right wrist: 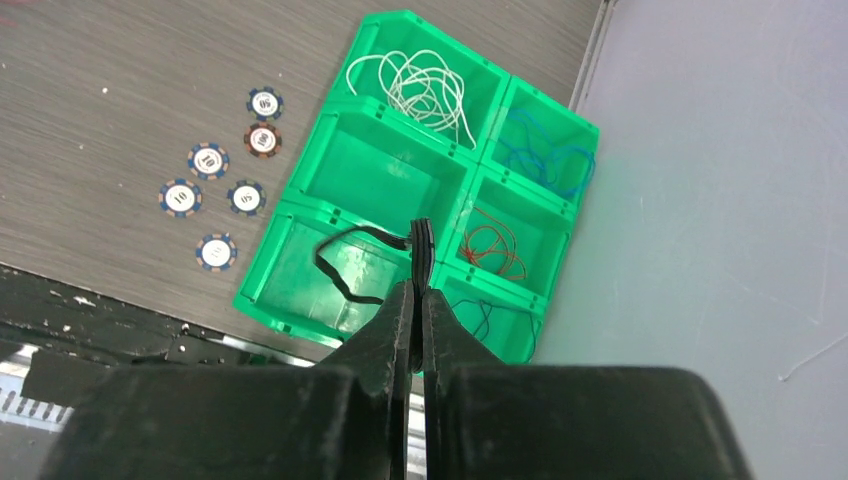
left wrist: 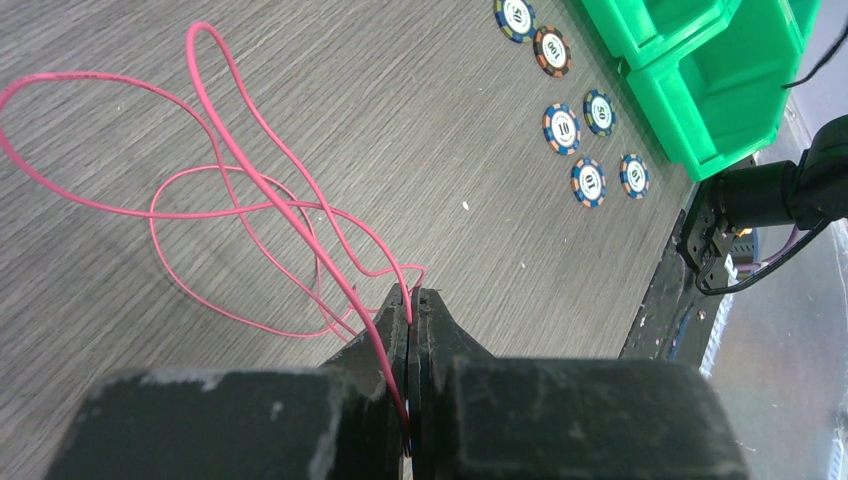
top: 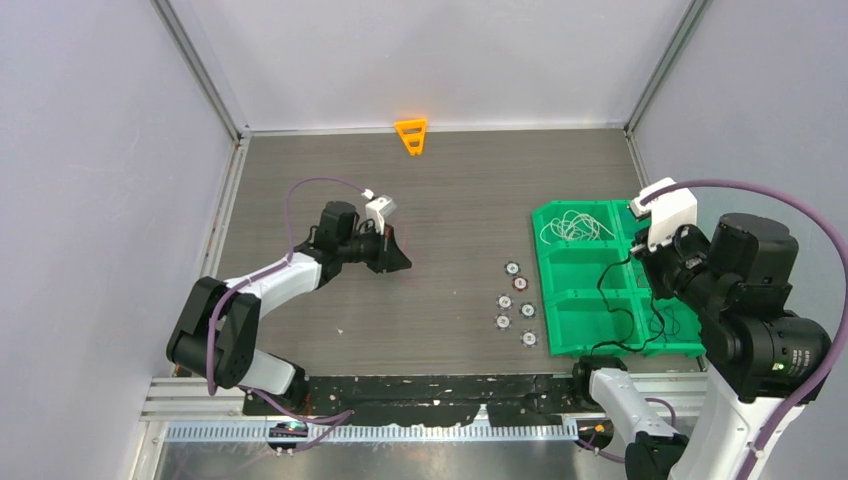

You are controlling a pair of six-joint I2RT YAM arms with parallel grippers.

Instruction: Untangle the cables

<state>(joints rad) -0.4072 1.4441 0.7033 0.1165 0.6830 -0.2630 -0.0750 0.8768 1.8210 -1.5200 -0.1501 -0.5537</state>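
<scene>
My left gripper (left wrist: 411, 295) is shut on a thin red cable (left wrist: 262, 190), whose loose loops spread over the table beyond the fingertips. In the top view the left gripper (top: 395, 255) sits left of the table's middle. My right gripper (right wrist: 420, 288) is shut on a black cable (right wrist: 335, 278) and holds it above the green bin (right wrist: 300, 185). The black cable (top: 603, 285) hangs down into the bin's near compartments. The right gripper's jaws are in sight at the front of its wrist in the top view.
The green bin (top: 546, 290) stands at the right. It holds a white cable (right wrist: 420, 85), a blue cable (right wrist: 545, 155) and an orange-red cable (right wrist: 495, 240) in separate compartments. Several poker chips (top: 515, 300) lie left of it. An orange triangular piece (top: 411, 135) stands at the back wall.
</scene>
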